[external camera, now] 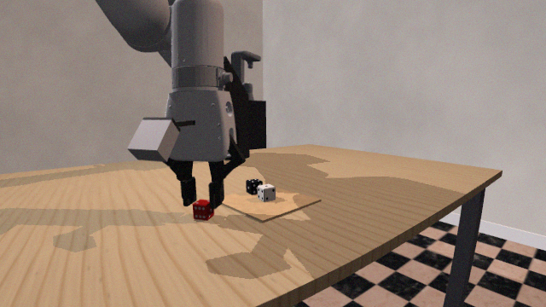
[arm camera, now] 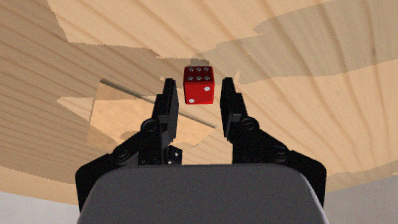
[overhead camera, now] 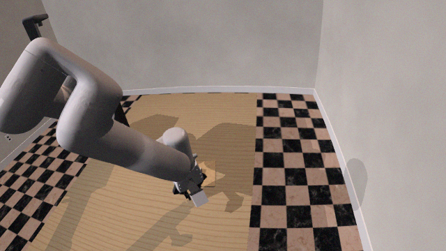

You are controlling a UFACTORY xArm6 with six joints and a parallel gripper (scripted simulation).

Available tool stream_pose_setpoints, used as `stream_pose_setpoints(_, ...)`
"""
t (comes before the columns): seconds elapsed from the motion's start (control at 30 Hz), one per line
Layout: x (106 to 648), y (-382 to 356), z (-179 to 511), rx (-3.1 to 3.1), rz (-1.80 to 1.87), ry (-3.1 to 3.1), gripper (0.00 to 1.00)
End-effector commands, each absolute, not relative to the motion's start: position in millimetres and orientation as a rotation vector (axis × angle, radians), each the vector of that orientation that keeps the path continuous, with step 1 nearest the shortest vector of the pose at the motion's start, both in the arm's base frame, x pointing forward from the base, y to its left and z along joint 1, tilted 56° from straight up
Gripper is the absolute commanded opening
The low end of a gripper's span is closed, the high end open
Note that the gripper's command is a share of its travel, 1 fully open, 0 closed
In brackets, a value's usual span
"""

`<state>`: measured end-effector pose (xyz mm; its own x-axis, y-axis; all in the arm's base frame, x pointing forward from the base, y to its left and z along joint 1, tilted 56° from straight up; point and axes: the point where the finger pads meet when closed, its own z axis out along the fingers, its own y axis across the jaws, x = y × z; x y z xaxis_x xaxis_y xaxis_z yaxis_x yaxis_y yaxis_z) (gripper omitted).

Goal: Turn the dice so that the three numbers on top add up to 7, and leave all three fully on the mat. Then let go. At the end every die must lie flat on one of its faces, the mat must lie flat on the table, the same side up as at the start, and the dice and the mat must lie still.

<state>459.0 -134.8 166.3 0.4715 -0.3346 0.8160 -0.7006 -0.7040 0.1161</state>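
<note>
The red die (external camera: 202, 210) lies on the bare table, just off the near-left edge of the tan mat (external camera: 270, 205). In the wrist view the red die (arm camera: 199, 85) shows six pips on one face. My gripper (external camera: 202, 197) points straight down right over it, fingers apart, one on each side of the die's top, not pinching it. The wrist view shows the gripper (arm camera: 198, 92) with gaps on both sides of the die. The black die (external camera: 253, 186) and the white die (external camera: 266, 193) sit side by side on the mat. In the top view the arm hides the dice; only the gripper (overhead camera: 186, 191) and part of the mat (overhead camera: 210, 174) show.
The mat's raised front edge (arm camera: 155, 102) runs behind the left finger in the wrist view. The table's right edge (external camera: 384, 239) is well away from the dice. A dark stand (external camera: 249, 115) rises behind the arm.
</note>
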Motion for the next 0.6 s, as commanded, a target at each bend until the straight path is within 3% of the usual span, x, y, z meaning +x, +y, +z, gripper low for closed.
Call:
stream_pose_setpoints(0.0, 462.2, -137.4, 164.1, 2.285, 1.129, -0.862, 0.42)
stream_pose_setpoints(0.57, 469.1, -145.5, 156.8, 2.285, 1.129, -0.862, 0.42)
